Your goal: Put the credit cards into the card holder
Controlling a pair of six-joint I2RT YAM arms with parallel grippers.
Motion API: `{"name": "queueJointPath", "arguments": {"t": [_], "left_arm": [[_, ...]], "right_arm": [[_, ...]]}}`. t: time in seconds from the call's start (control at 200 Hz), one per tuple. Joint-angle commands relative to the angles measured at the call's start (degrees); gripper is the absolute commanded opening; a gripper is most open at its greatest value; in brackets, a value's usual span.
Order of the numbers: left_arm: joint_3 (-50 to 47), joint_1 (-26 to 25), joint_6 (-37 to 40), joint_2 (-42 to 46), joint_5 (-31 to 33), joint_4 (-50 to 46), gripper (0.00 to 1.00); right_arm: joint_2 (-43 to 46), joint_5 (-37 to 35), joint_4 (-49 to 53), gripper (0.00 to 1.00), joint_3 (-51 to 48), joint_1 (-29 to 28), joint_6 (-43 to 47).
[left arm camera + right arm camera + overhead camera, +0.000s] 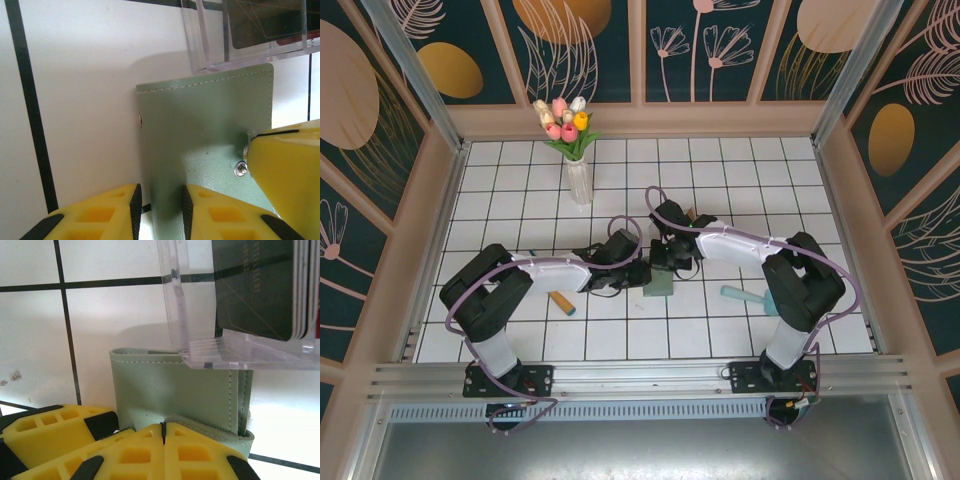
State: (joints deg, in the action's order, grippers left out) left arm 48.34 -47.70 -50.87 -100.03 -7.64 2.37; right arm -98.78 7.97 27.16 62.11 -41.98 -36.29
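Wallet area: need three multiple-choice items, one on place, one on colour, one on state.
1. Where is the clear box?
A. right at the wallet's far edge
B. beside the vase
C. by the arm bases

2. What colour is the wallet?
A. red
B. green
C. black

3. What state is the right gripper in?
A. wide open
B. half open
C. shut

Key: 1A, both wrist views show the box at the wallet's top edge. 2B, its leather is pale green. 3C, its jaws are closed together at the wallet's flap.
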Motion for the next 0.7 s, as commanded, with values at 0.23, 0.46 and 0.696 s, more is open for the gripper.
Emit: {"name": "queueJointPath", "arguments": {"t": [0.23, 0.46, 0.696], "left_arm": [[0.3, -0.4, 0.5, -1.0, 0.1, -1.7, 0.30], [0.4, -0.3, 0.4, -0.9, 0.3, -1.8, 0.30], [0.4, -0.3, 0.5, -1.1, 0.1, -1.8, 0.30]], "right_arm": [[-0.4, -3.4, 5.4, 0.00, 0.3, -0.9, 0.9], [-1.2, -1.9, 5.6, 0.00, 0.7, -1.2, 1.9], [-4.3, 0.2, 5.4, 0.00, 1.4, -2.1, 2.9]]}}
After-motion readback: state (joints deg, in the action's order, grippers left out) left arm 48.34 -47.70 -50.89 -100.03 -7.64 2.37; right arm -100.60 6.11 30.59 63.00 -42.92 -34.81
